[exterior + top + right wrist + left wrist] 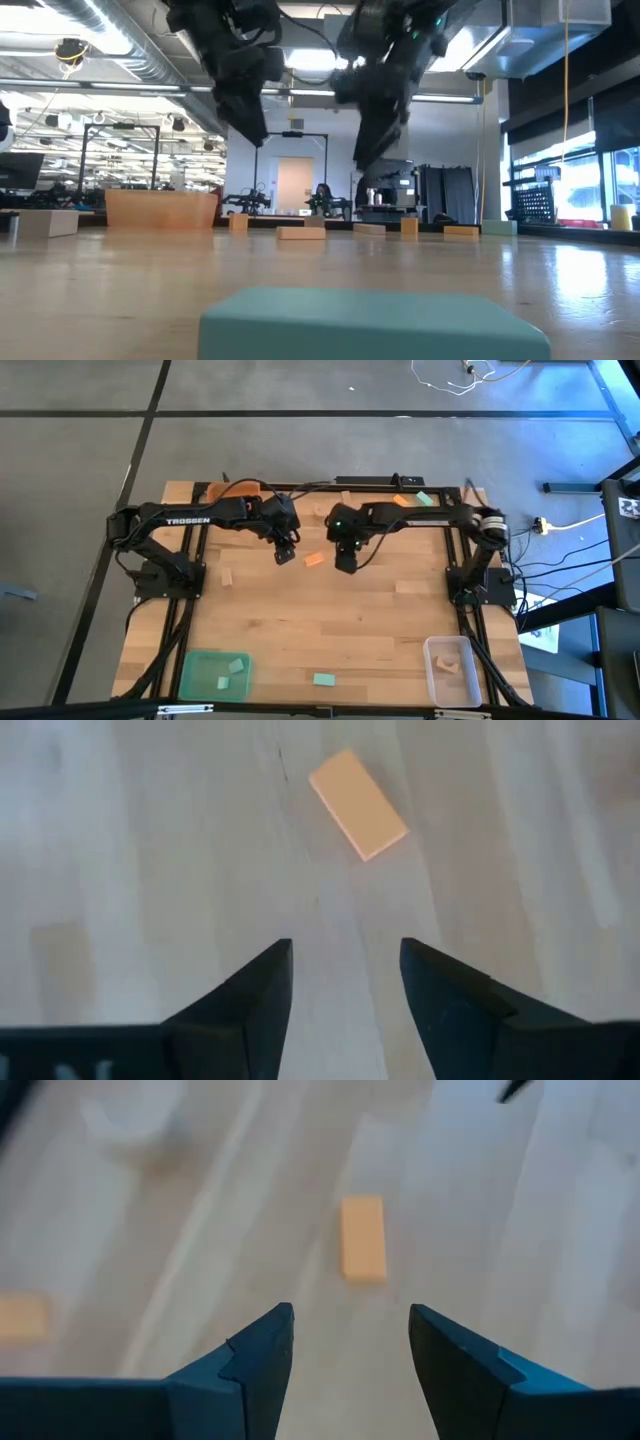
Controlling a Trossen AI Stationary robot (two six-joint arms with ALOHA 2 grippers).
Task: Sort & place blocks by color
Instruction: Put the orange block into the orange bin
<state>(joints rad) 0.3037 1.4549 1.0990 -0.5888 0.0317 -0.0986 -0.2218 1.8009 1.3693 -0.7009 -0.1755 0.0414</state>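
Two green blocks (237, 666) in tray (190, 686) (two outside)

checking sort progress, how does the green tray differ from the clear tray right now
The green tray sits at the table's near-left corner; the clear tray sits near-right. The green tray is opaque teal and wider; the clear tray is see-through and narrower. The green tray holds two teal blocks; the clear tray holds pale wood blocks. Both lie flat, away from both grippers.
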